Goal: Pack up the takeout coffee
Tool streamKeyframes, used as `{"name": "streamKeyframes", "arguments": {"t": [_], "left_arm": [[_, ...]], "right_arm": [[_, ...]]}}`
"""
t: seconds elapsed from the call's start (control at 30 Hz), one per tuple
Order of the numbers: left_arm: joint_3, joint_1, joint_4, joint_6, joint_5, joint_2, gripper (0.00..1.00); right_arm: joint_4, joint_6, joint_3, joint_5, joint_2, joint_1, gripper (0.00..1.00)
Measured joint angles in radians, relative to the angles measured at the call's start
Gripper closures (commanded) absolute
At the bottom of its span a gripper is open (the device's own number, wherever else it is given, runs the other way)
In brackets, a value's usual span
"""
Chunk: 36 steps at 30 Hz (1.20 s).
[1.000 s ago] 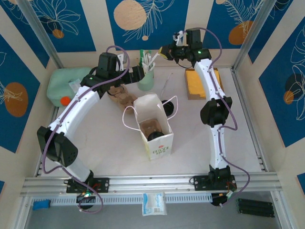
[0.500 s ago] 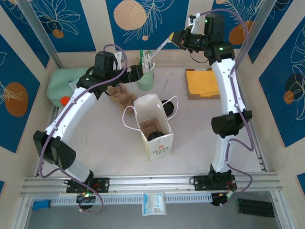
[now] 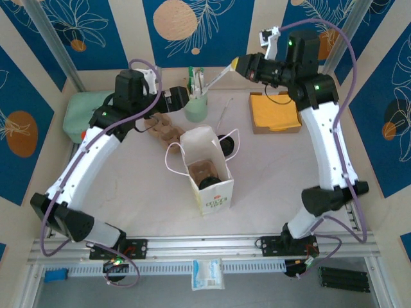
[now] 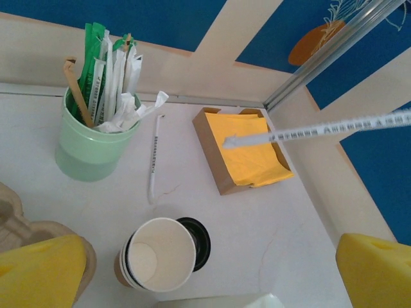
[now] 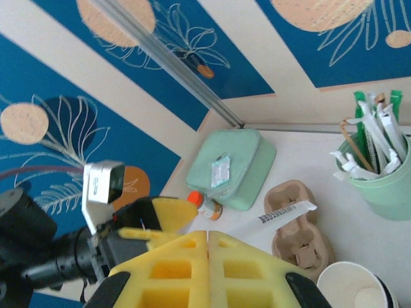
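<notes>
Shows small takeout coffee cup [image 3: 209, 183] with round black plastic lid seated inside tall white paper bag [image 3: 215, 200]. Beyond bag, right gripper [image 3: 239, 64] clamped on long white paper-wrapped straw [image 3: 218, 76], probably for packing. Left gripper [image 3: 178, 97] spread wide, empty.

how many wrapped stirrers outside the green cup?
2. One stirrer lies on the table beside the mint-green cup; one is in the right gripper's jaws. More may be hidden.
</notes>
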<state>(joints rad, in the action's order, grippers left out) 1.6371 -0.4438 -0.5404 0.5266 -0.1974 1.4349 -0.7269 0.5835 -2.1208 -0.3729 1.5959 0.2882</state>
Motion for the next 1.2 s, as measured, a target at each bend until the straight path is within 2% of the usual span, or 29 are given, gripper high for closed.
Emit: {"name": "streamKeyframes", "arguments": {"t": [0.27,0.47,0.87,1.0,1.2], "left_arm": [[-0.066,-0.066,-0.028,0.042,0.052,-0.109,0.01],[-0.101,-0.117,-0.046,0.053,0.095,-0.160,0.01],[-0.186,-0.144,-0.051,0.079,0.129,-0.222,0.01],[-0.209,-0.147,-0.050,0.086,0.129,-0.224,0.01],[-0.213,-0.148,-0.043,0.094,0.128,-0.226,0.01]], "right_arm": [[0.006,-0.074,0.249,0.121,-0.307,0.165,1.00],[0.008,-0.117,0.417,0.228,-0.438,0.323,1.00],[0.093,-0.210,0.687,0.479,-0.472,0.599,1.00],[0.154,-0.265,0.720,0.551,-0.443,0.639,1.00],[0.243,-0.312,0.798,0.608,-0.400,0.642,1.00]]}}
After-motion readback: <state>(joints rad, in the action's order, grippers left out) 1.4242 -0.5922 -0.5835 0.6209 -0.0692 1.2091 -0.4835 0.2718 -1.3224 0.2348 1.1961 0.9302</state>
